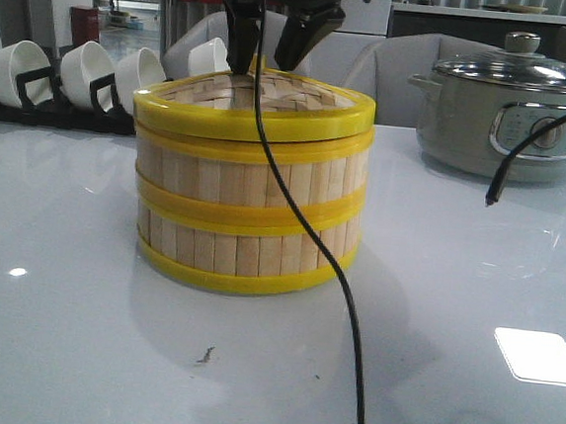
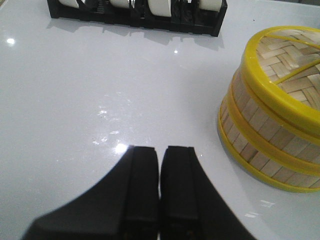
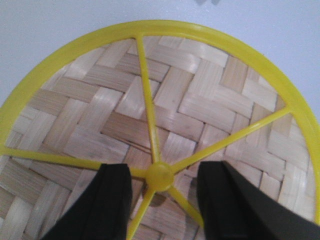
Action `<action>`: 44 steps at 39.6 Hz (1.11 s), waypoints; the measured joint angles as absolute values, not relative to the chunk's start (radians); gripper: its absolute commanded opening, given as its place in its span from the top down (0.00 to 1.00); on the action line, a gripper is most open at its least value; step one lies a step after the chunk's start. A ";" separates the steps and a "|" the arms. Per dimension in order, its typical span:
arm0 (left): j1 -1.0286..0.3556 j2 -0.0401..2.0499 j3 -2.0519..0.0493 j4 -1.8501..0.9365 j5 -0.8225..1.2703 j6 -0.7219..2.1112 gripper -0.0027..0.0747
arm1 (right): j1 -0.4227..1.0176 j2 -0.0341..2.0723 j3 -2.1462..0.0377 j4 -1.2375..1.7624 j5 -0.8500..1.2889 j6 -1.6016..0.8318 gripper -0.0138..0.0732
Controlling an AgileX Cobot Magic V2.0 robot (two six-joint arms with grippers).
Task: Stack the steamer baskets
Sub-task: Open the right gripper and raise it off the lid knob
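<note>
White counter [image 1: 72,352] carries our steamer baskets [image 1: 247,224], stacked mid-surface with the lid [image 3: 165,115] on top. Our right tool [image 3: 162,200], fingers apart, straddles the lid's knob; left tool [image 2: 160,187] sits pressed together nearby. Stacking looks finished; next, we judge, lift clear.

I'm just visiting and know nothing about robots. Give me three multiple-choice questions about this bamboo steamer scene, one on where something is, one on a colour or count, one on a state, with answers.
1. Where is the right gripper?
A. Over the lid
B. By the grey pot
C. At the bowl rack

2. What colour are the rims on the steamer stack?
A. Red
B. Yellow
C. Green

3. How are the left gripper fingers?
A. Wide apart
B. Holding a bowl
C. Closed together, holding nothing

Answers:
1. A: its fingers sit either side of the lid's centre hub.
2. B: every band is yellow.
3. C: the fingers meet above the bare table.
</note>
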State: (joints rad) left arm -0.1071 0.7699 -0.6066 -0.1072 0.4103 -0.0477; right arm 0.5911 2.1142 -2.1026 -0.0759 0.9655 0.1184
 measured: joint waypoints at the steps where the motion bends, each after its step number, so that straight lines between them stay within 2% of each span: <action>1: -0.107 0.770 -0.607 -0.107 0.410 -0.048 0.84 | 0.591 2.114 -2.103 -0.076 0.965 0.118 0.34; 14: -0.107 0.770 -0.607 -0.107 0.410 -0.048 0.84 | 0.589 2.059 -2.103 -0.076 0.948 0.118 0.34; 29: -0.107 0.770 -0.607 -0.107 0.410 -0.048 0.84 | 0.542 1.864 -2.079 -0.084 0.935 0.118 0.35; 36: -0.107 0.770 -0.607 -0.107 0.410 -0.048 0.84 | 0.481 1.718 -1.955 -0.085 0.908 0.118 0.35; 44: -0.107 0.770 -0.607 -0.107 0.410 -0.048 0.84 | 0.393 1.486 -1.671 -0.086 0.788 0.118 0.35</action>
State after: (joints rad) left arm -0.1071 0.7699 -0.6066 -0.1072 0.4103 -0.0477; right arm 0.3931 1.4865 -1.6712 -0.0856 0.7880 0.1184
